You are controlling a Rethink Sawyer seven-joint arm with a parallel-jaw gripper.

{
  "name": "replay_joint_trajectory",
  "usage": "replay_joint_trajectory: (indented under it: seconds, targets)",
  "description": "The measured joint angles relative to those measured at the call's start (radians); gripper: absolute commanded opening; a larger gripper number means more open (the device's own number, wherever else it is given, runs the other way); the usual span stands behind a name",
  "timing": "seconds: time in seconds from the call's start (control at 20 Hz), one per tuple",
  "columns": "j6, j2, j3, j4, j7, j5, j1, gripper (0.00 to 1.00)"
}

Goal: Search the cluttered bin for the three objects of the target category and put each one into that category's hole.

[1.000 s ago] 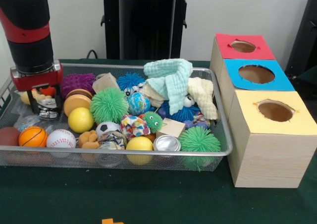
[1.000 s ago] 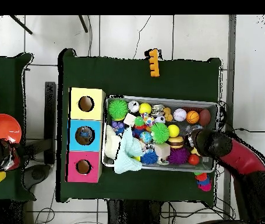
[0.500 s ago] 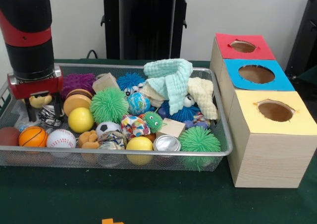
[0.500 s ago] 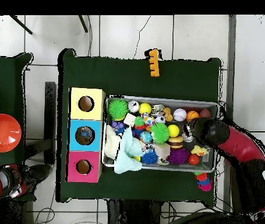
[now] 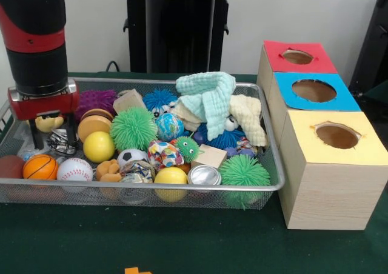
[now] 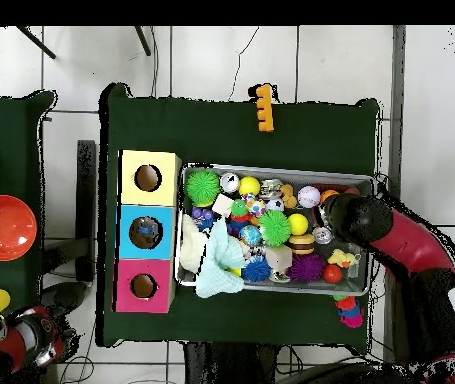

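bin (image 5: pixel 267 186) of toys left of three boxes (image 5: pixel 330 171)

one wire bin (image 5: pixel 267 165) and three boxes beside it: red-topped (image 5: pixel 295 57), blue-topped (image 5: pixel 315 91), yellow-topped (image 5: pixel 335 136), one hole each. in the bin: three green spiky balls (image 5: pixel 133 128), two yellow balls (image 5: pixel 99 147), one basketball (image 5: pixel 40 167), one baseball (image 5: pixel 74 170), two cloths (image 5: pixel 209 95).

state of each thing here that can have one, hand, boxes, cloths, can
hand: down in the bin's end, open, holding nothing
wire bin: full of clutter
red box: hole open
blue box: hole open
yellow box: hole open
mint cloth: crumpled, draped on top of the pile
metal can: upright against the bin's front wall
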Motion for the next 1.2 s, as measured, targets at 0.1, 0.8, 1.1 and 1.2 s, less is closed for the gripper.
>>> replay_joint_trajectory:
  seconds: [0.1,0.8,1.1,1.2]
  targets:
    - [0.0,-0.004,-0.005,0.007,0.0,0.003,-0.002,1.0]
    - [0.0,0.005,-0.01,0.03,0.0,0.032,-0.006,1.0]
    - [-0.013,0.038,-0.016,0.03,0.001,0.044,-0.006,1.0]
    - [-0.022,0.046,-0.021,0.029,0.002,0.048,-0.006,1.0]
